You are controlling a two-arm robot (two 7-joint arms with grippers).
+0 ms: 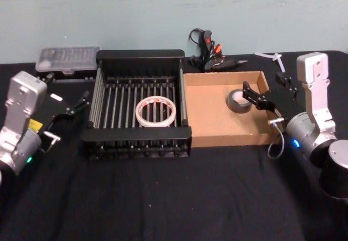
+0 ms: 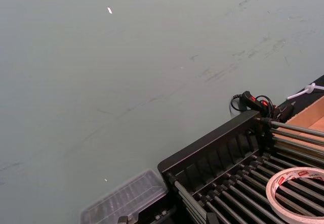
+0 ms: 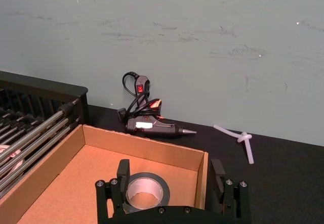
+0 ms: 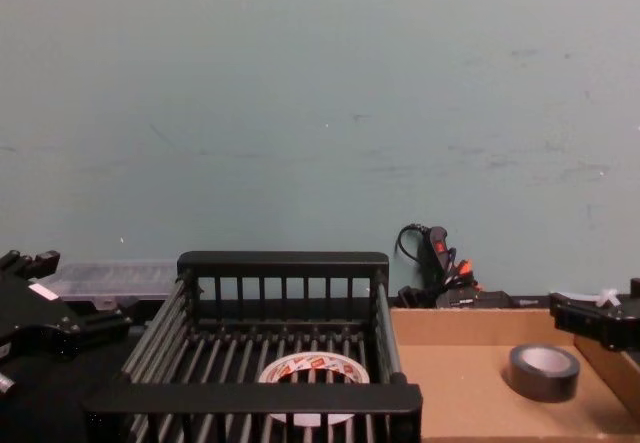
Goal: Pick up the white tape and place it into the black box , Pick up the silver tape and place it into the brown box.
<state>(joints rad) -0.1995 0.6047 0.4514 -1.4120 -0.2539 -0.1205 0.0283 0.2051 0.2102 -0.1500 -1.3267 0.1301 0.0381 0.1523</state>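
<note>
Head view: the white tape (image 1: 156, 112) — a flat, wide ring with red print — lies on the bars of the black box (image 1: 138, 59). The silver tape (image 1: 238, 100) (dull grey, pale core) sits in the brown box (image 1: 211, 113), to the left of the wide-spread fingers of the right pincer (image 1: 255, 97); the left pincer (image 1: 76, 106) is open beside the crate.

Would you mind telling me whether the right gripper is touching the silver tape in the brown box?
Apart. In the right wrist view the right gripper has its fingers spread wide, and the silver tape lies flat on the brown box floor with clear gaps to both.
</note>
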